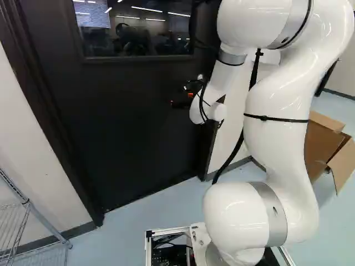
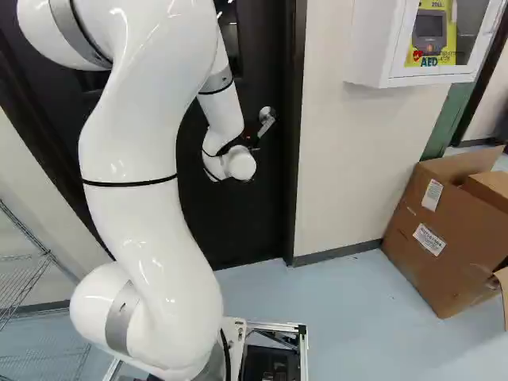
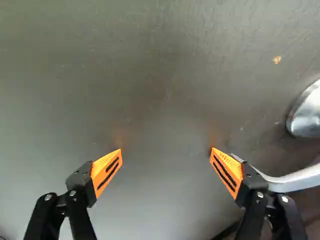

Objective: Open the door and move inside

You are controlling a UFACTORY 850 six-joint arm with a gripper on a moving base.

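Observation:
The gripper (image 1: 181, 98) is up at the dark door (image 1: 127, 111) in the left base view, near the door's free side. Seen in the wrist view, the gripper (image 3: 166, 156) is open, its orange-padded fingers wide apart, with only the door's flat face (image 3: 160, 90) beyond them. A silver lever handle (image 3: 300, 179) lies outside that gap; its tip passes behind one finger, and whether they touch I cannot tell. The handle's round base (image 3: 306, 114) sits past that same finger. In the right base view the handle (image 2: 267, 119) shows just above the wrist. The door appears closed in its frame.
A wire shelf (image 1: 33, 216) stands at the left of the left base view. Pale wall (image 2: 337, 159) continues beyond the door frame, with a white AED cabinet (image 2: 373, 48) on it. An opened cardboard box (image 2: 444, 238) sits on the blue-grey floor (image 2: 341, 317).

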